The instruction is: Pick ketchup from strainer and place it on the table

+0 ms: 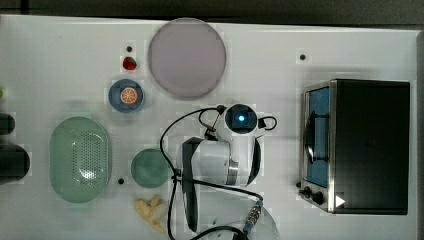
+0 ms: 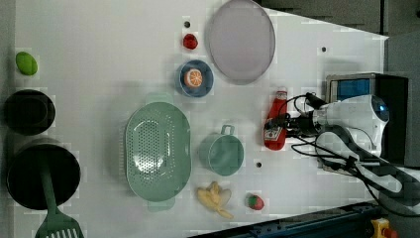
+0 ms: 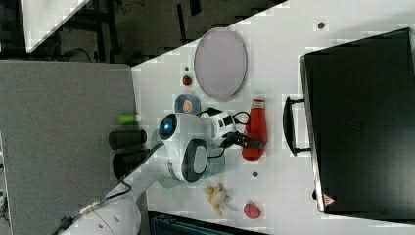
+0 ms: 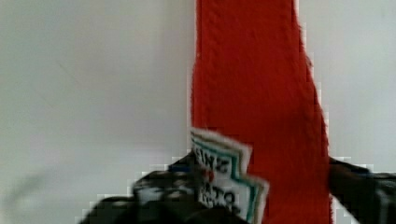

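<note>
Ketchup (image 2: pixel 275 125), a small red squeeze bottle with a white label, lies flat on the white table (image 2: pixel 99 44), already out of the pale green strainer (image 2: pixel 157 149) and well apart from it, past the round teal cup (image 2: pixel 221 153) on the left view's right. Its capped end points toward the lilac plate (image 2: pixel 241 40). The gripper (image 2: pixel 283 125) sits low over the bottle's label end, one dark finger on each side of the red body. In the wrist view the fingers (image 4: pixel 159 193) flank the bottle, but whether they pinch it or have just let go cannot be told. The bottle probably lies here because this patch of table, between the strainer side and the black toaster oven (image 2: pixel 369 91), is bare and gives room to set it down. The strainer holds nothing, so the pick looks done and the placing nearly so. A small blue bowl holding an orange slice (image 2: pixel 194 78) and a strawberry (image 2: pixel 190 41) sit beyond the strainer, near the plate.
</note>
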You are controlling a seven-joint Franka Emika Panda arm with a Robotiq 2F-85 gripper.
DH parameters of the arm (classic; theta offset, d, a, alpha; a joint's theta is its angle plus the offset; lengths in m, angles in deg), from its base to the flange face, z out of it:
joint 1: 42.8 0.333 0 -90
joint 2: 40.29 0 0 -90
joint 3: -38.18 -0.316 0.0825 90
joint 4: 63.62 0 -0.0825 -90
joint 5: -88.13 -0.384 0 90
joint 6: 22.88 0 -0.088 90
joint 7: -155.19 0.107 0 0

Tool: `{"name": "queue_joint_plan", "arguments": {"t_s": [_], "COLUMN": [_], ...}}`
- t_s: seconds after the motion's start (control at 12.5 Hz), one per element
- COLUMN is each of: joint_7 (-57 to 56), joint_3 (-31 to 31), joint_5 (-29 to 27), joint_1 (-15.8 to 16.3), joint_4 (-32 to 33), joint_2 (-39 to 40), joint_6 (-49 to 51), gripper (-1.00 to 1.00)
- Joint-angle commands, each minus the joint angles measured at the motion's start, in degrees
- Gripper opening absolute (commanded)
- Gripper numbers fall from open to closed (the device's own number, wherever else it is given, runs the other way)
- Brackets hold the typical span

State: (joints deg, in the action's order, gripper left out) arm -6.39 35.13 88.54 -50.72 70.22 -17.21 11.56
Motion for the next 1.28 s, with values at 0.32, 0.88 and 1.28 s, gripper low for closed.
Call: {"name": "queue_joint_plan", "arguments": {"t_s": [0.32,0.88,1.28], "joint_7": [1.0,12.6,16.2], "joint_3": [-0.8,-1.2,-0.8], "joint_5": [-1.3,-1.3,-1.1], "joint_1": [0.1,0.1,0.0], "joint_4": [-4.1,-23.4,-34.7], "joint_2": [-12.2,-23.9,-24.1], "joint_6": [6.5,38.6,48.6], "gripper": [1.00,1.00,1.00]}}
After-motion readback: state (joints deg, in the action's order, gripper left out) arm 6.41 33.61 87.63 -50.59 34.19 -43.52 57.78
